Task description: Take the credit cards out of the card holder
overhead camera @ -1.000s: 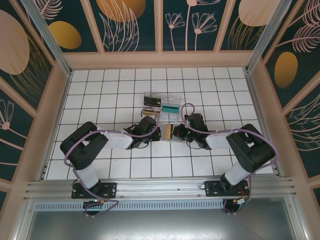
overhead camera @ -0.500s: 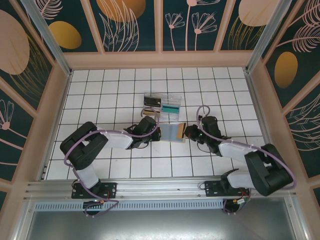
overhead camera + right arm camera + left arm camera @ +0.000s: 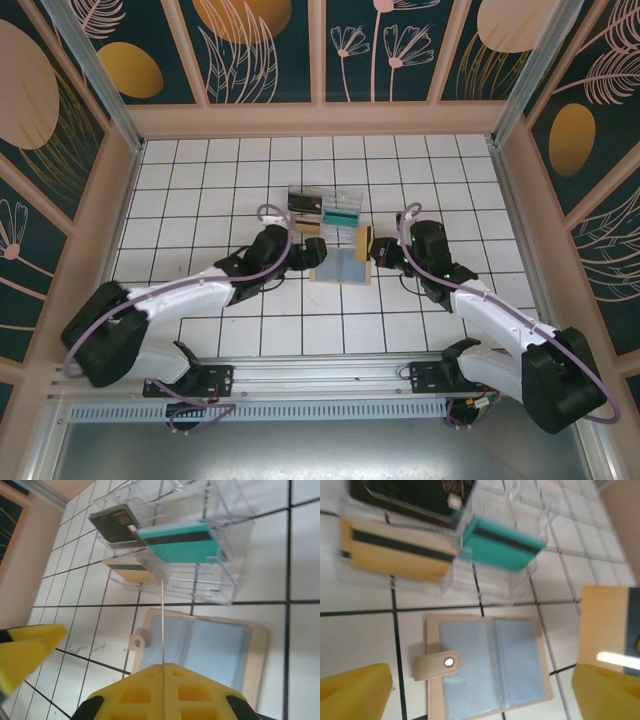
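In the top view both arms are seen stretched toward the centre of the frame, the left gripper held with jaws spread wide and the right gripper clamped on a thin credit card.

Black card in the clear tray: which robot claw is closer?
Left. The left gripper hangs open on the near side of the black card; the right gripper, pinching a tan card, is farther off to its right.

Open card holder lies flat; tan credit card upright beside.
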Controlling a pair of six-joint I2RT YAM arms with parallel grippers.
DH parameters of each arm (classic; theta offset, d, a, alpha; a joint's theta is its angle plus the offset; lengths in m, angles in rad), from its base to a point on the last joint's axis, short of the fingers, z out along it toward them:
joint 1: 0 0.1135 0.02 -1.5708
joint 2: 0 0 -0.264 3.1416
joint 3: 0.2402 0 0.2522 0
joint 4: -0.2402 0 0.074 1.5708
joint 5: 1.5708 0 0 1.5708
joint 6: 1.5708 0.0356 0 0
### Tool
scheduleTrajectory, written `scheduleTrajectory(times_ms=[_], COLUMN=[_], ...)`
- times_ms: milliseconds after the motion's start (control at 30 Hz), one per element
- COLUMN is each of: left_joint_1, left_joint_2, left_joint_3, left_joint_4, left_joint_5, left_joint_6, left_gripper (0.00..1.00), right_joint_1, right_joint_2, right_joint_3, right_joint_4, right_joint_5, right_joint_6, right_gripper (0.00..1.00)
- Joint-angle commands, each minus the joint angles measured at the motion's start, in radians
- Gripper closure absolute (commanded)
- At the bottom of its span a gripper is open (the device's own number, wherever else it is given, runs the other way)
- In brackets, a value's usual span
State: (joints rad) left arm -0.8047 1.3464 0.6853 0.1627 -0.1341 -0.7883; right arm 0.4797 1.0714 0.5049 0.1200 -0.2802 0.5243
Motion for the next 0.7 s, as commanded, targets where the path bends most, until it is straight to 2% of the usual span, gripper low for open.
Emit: scheduleTrajectory(times_ms=[0, 167, 333, 467, 667], left_joint_1=[-0.004, -0.002, -0.001, 0.0, 0.0], left_joint_2=[-0.119, -0.323, -0.489, -0.594, -0.759], left_joint_3=[-0.064, -0.165, -0.248, -0.29, -0.34], left_joint_4=[-0.07, -0.117, -0.133, -0.164, -0.229], left_joint_5=[-0.167, -0.335, -0.384, -0.415, -0.462], left_joint_6=[-0.031, -0.063, -0.061, -0.065, -0.091], left_gripper=[0.01, 0.01, 0.01, 0.01, 0.01], right_joint_1=[0.048, 0.152, 0.232, 0.247, 0.261], right_joint_2=[0.023, 0.119, 0.245, 0.368, 0.543], right_joint_3=[0.087, 0.214, 0.348, 0.511, 0.718], right_joint_4=[-0.039, -0.073, -0.132, -0.235, -0.378], right_joint_5=[0.029, 0.069, 0.12, 0.173, 0.185], right_joint_6=[-0.165, -0.428, -0.69, -0.821, -1.047], right_gripper=[1.0, 1.0, 1.0, 1.0, 1.0])
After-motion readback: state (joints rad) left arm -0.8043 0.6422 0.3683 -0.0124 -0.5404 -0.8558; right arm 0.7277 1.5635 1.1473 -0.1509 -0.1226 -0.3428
